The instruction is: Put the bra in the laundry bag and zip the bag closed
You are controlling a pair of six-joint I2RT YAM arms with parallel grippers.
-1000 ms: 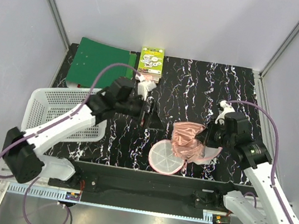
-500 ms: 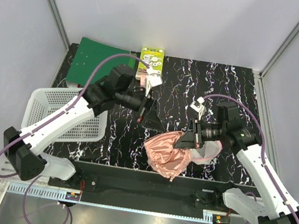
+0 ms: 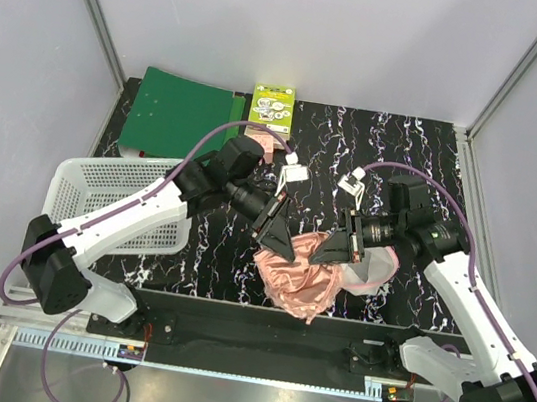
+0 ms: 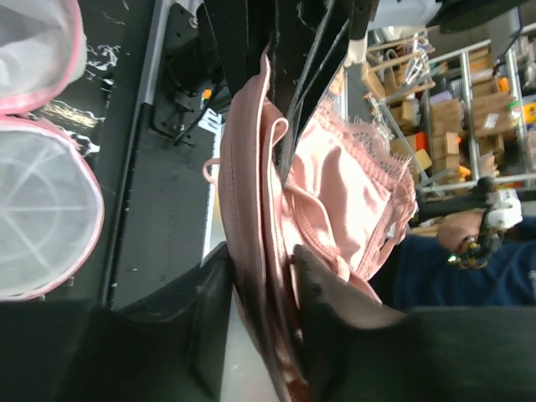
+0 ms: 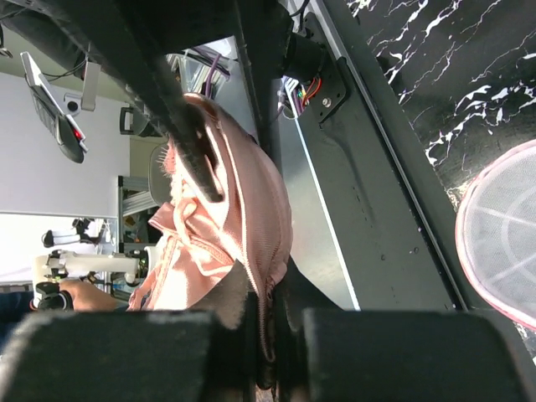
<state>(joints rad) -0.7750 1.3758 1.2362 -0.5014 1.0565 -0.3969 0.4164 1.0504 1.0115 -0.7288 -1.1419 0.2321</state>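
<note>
Both angled inward, left hand and right hand grip the bra (lifted).

I have both arms stretched inward from their bases, elbows bowed outward and wrists turned toward each other. My left gripper and right gripper hang just beside one another, tips angled downward. The right fingers are pinched tight on the bra, with fabric squeezed in the slit between them. The left fingers stand a little wider, and a fold of the same fabric fills their gap, touching both.
</note>
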